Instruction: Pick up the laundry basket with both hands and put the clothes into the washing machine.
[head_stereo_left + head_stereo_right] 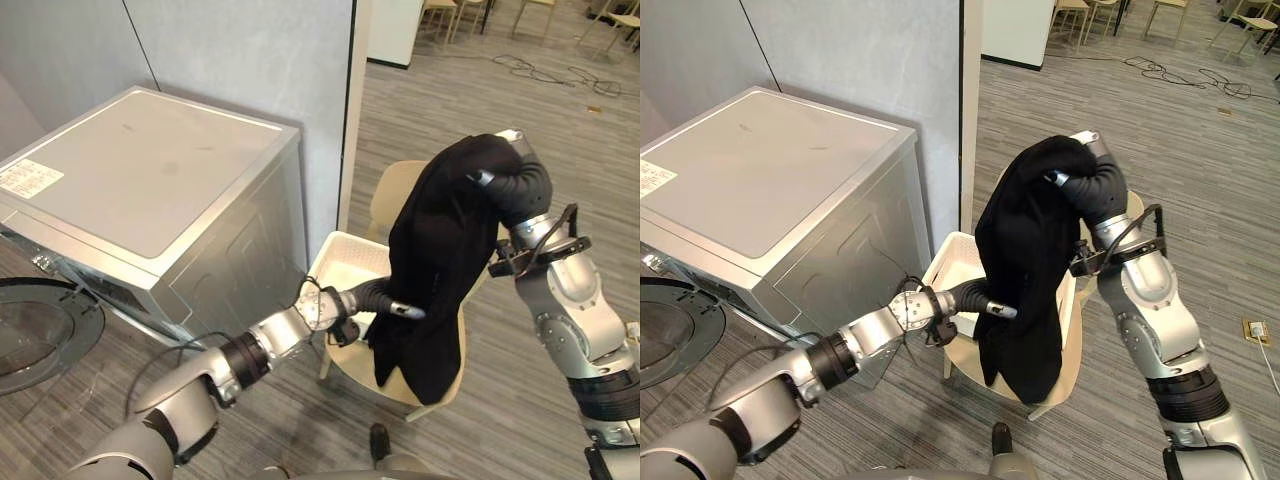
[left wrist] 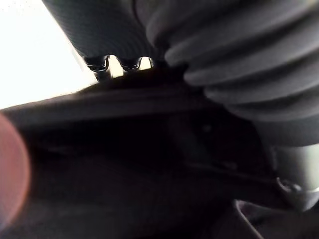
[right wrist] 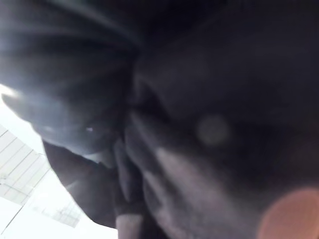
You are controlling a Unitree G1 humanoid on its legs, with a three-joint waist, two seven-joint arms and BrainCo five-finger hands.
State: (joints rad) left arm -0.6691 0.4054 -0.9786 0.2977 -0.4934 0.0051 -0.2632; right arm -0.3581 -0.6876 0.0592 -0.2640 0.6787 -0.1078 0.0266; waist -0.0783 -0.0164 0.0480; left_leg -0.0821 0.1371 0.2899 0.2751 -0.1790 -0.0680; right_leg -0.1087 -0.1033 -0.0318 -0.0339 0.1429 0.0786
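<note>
The garment (image 1: pixel 430 270) is plain black, and the laundry basket (image 1: pixel 345 258) behind it is white. The washing machine (image 1: pixel 150 190) is silver-grey with a white label (image 1: pixel 28 177) on top. The chair (image 1: pixel 395 190) is beige, the floor (image 1: pixel 500 400) grey wood-grain planks, the wall (image 1: pixel 250 50) pale grey.

A smooth grey wall (image 1: pixel 250 60) of flat panels runs along the far left and ends at a pale vertical edge (image 1: pixel 352 120). A grey wood-look plank floor (image 1: pixel 430 130) spreads right and far back, evenly lit. A tan chair (image 1: pixel 388 200) stands near the wall's end. Far off are a white cabinet (image 1: pixel 395 30), light wooden chairs (image 1: pixel 445 12) and loose dark cables (image 1: pixel 530 68); a floor socket (image 1: pixel 1254 330) sits at right
</note>
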